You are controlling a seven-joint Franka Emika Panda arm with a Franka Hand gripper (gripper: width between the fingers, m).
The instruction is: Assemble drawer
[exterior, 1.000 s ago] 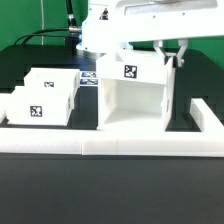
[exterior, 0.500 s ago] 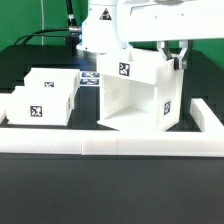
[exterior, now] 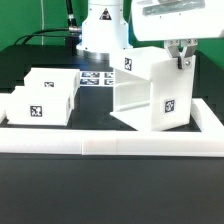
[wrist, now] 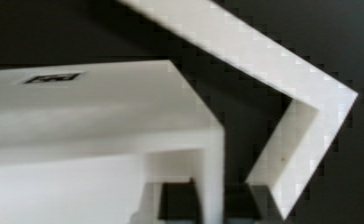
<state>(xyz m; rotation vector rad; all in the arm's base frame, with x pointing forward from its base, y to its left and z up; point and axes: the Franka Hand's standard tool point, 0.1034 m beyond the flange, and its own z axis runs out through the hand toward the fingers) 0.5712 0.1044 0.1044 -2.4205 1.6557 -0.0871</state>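
The tall white drawer casing [exterior: 150,95] stands on the table, turned so that one corner faces the exterior view. Its open side faces that view's left and a tagged side its right. My gripper [exterior: 180,62] comes down on the casing's upper right wall and is shut on it. In the wrist view the casing's tagged side shows at the left of the frame, and its thin wall [wrist: 207,190] runs between my dark fingers [wrist: 172,200]. Two smaller white trays [exterior: 45,95] sit one behind the other at the exterior view's left, apart from the casing.
A long low white border rail [exterior: 110,146] runs along the front, with a side piece at the right [exterior: 210,118]; it also crosses the wrist view [wrist: 250,60]. The marker board [exterior: 97,77] lies behind the casing. The arm's white base [exterior: 100,30] stands at the back.
The casing has turned in my grip: its open front, which faced the exterior view, now faces that view's left. Casing and gripper have shifted a little to the right. The trays have not moved.
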